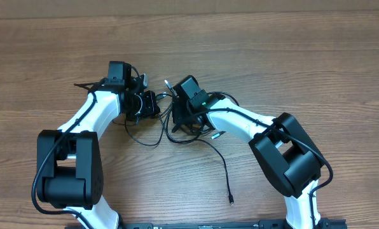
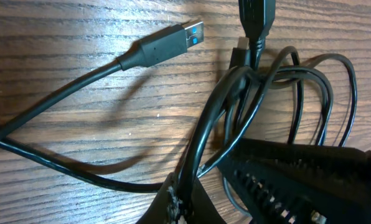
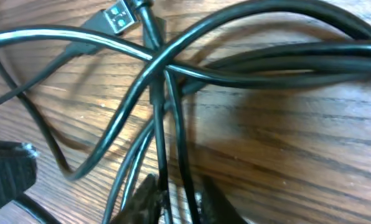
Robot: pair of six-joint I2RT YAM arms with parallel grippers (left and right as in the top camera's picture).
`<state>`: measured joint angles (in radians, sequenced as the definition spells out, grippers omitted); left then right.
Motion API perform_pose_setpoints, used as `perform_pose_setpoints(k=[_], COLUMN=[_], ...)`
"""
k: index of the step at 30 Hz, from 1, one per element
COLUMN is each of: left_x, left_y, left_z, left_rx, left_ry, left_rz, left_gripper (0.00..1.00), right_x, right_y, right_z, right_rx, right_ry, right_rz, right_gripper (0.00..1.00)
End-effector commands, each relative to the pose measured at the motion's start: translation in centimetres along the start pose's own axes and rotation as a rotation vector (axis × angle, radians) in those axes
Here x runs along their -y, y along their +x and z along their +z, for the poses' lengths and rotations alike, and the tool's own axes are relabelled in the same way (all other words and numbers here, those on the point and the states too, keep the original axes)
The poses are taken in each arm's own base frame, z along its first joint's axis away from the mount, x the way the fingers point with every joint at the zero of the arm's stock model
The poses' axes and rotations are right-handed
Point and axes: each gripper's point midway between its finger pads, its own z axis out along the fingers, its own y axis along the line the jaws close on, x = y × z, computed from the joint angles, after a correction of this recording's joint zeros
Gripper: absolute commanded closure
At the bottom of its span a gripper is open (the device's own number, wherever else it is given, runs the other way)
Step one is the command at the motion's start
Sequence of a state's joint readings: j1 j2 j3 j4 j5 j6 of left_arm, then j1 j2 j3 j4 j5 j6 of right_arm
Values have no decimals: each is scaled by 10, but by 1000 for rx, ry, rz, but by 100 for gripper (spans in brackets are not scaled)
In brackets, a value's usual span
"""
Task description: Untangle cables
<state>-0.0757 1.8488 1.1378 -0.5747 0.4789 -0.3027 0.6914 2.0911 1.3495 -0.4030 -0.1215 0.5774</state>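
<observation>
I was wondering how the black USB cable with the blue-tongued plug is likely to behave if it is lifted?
Probably floppy: the USB cable lies in loose curves on the table. It is likely light, since it looks thin. It runs into the knot of other cables, so lifting it may well drag those along rather than coming free.

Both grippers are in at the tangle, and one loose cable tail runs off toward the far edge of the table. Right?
Not quite. The overhead view shows the left gripper and right gripper at the cables, but the loose tail runs toward the near edge, on the robot's side.
</observation>
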Motion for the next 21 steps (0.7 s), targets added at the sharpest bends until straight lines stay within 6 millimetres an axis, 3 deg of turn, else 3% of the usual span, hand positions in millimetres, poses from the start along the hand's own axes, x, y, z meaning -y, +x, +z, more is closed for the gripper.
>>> perform_pose_setpoints(k=[1, 3, 6, 9, 14, 16, 19, 21], left_x=[2, -2, -6, -6, -7, -7, -7, -7], left_y=[-10, -12, -13, -13, -13, -13, -13, -13], left_z=[-11, -11, -11, -11, -12, -12, -12, -12], left_rx=[44, 51, 60, 60, 60, 60, 60, 60], left_ry=[-5, -26, -54, -54, -55, -56, -55, -55], left_rz=[36, 36, 27, 22, 16, 16, 16, 16], left_gripper=[94, 94, 94, 94, 94, 93, 93, 93], right_x=[-1, 0, -9, -6, -16, -16, -39, -39], right_y=[11, 10, 8, -1, -7, -11, -8, -16], right_z=[2, 1, -19, -48, -105, -114, -134, -142], right_rx=[-43, -49, -122, -159, -177, -163, -190, -177], right_ry=[-25, -35, -133, -176, -335, -345, -537, -595], right_rz=[5, 10, 43, 82, -6, -3, -99, -98], right_gripper=[85, 96, 96, 96, 96, 96, 96, 96])
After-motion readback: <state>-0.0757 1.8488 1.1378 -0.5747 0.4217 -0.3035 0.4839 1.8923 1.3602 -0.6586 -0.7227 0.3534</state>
